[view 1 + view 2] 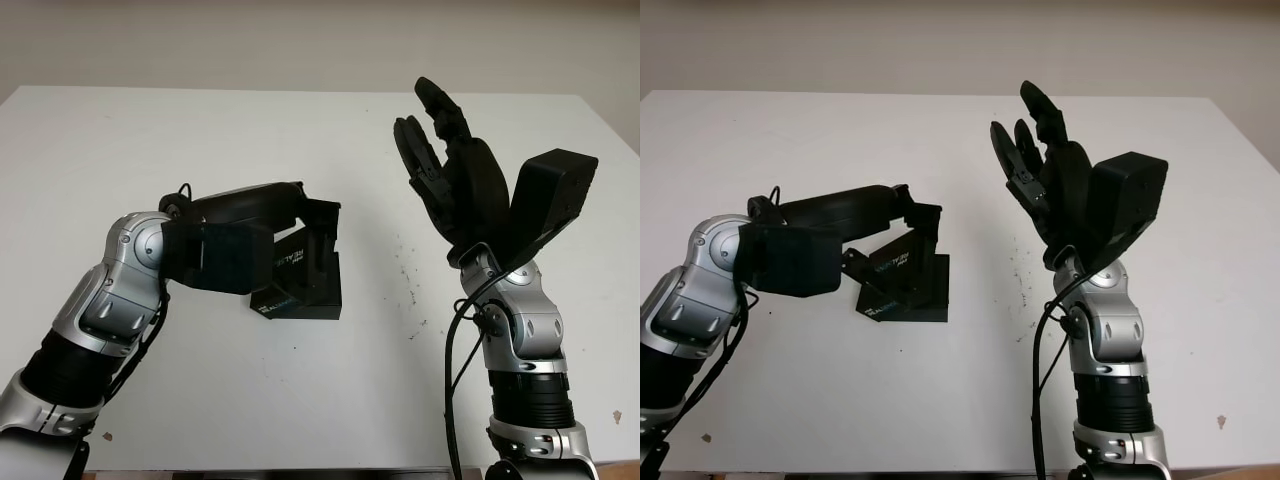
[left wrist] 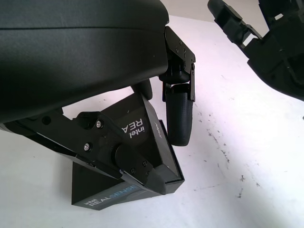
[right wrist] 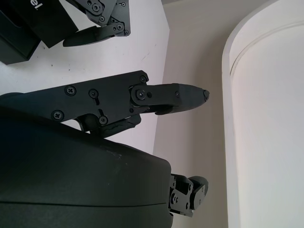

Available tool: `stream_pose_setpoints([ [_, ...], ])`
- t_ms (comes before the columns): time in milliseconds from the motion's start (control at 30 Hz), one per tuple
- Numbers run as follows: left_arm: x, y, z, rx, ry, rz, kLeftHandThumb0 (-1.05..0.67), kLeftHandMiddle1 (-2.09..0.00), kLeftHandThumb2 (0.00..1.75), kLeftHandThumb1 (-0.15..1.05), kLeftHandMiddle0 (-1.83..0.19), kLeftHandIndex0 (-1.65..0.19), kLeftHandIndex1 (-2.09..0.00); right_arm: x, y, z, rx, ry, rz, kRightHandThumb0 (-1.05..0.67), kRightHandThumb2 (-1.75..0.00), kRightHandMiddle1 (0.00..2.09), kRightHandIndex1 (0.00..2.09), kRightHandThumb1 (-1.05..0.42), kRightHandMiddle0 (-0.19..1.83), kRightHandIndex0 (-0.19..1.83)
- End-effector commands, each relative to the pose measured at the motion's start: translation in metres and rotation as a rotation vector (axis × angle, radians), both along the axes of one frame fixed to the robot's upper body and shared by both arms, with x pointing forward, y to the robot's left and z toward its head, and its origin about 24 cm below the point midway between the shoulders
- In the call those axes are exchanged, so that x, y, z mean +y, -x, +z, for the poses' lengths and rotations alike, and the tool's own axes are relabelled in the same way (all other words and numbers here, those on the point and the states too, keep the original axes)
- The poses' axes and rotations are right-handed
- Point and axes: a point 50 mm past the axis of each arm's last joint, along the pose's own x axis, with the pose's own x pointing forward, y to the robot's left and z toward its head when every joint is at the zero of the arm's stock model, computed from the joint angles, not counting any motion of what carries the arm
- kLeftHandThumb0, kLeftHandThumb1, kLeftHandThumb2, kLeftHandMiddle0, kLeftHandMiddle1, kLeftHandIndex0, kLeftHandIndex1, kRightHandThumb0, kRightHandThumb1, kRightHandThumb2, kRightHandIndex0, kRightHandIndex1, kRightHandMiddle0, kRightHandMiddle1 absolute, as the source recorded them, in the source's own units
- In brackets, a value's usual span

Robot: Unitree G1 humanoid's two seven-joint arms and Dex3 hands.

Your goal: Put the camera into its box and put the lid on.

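1. Box (image 1: 300, 285) is black and sits near the middle of the white table (image 1: 200, 400). The left hand (image 1: 300, 215) grips its tilted lid (image 1: 310, 250). The right hand (image 1: 440, 150) is open, raised well apart.
2. In the left wrist view, fingers (image 2: 179, 116) pinch the lid's sides. It looks light, stiff and smooth, so it may slip.
3. In the right wrist view, the table edge (image 3: 161, 95) is far from the box, with lots of room.

Left hand (image 1: 300, 215) clasped low; right hand (image 1: 450, 170) open, raised.
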Motion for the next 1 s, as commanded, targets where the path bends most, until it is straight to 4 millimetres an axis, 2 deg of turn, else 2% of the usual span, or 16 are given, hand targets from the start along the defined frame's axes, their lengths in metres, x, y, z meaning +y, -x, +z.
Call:
stream_pose_setpoints([
  [0, -0.005, 0.000, 0.004, -0.016, 0.008, -0.016, -0.05, -1.74, 0.04, 0.93, -0.38, -0.31, -1.79, 0.000, 0.002, 0.004, -0.018, -0.001, 0.001, -0.54, -0.28, 0.50, 0.06, -1.05, -0.18, -0.01],
  [233, -0.010, -0.001, 0.002, 0.007, 0.004, -0.029, -0.08, -1.80, 0.05, 0.95, -0.33, -0.26, -1.78, 0.001, 0.003, 0.004, -0.016, -0.003, 0.000, -0.53, -0.28, 0.52, 0.06, -1.05, -0.18, 0.00],
  [467, -0.021, -0.005, 0.001, 0.005, 0.021, -0.068, -0.08, -1.82, 0.04, 0.94, -0.32, -0.32, -1.78, 0.002, 0.003, 0.004, -0.015, -0.011, 0.002, -0.52, -0.28, 0.55, 0.06, -1.05, -0.18, 0.00],
  [833, -0.042, -0.009, -0.008, 0.012, 0.045, -0.087, -0.07, -1.66, 0.04, 0.93, -0.37, -0.34, -1.72, 0.002, 0.004, 0.002, -0.010, -0.014, -0.008, -0.52, -0.28, 0.57, 0.06, -1.05, -0.19, 0.00],
  [967, -0.050, -0.009, -0.011, 0.000, -0.027, -0.102, -0.13, -1.64, 0.05, 0.93, -0.38, -0.33, -1.70, 0.002, 0.004, 0.001, -0.005, -0.012, -0.010, -0.53, -0.28, 0.56, 0.05, -1.05, -0.19, -0.01],
])
